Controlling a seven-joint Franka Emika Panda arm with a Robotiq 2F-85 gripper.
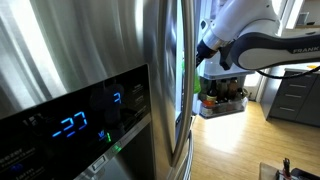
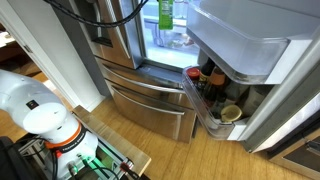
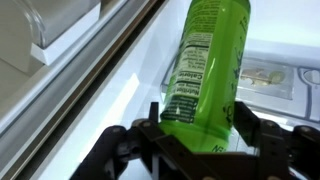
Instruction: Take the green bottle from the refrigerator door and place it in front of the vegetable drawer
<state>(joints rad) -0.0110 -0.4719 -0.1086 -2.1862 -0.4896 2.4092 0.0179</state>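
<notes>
Green bottle (image 3: pixel 208 60) tight in pincer (image 3: pixel 198 118)

On my wrist cam the green bottle (image 3: pixel 222 30) gets cut off at 12 o'clock, its lower end's behind the gripper (image 3: pixel 196 125), and the label's small print's too blurry to read.

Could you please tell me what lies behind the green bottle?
A white refrigerator shelf and a drawer holding something pale. The green bottle and the gripper clamping it hide whatever lies directly behind.
</notes>
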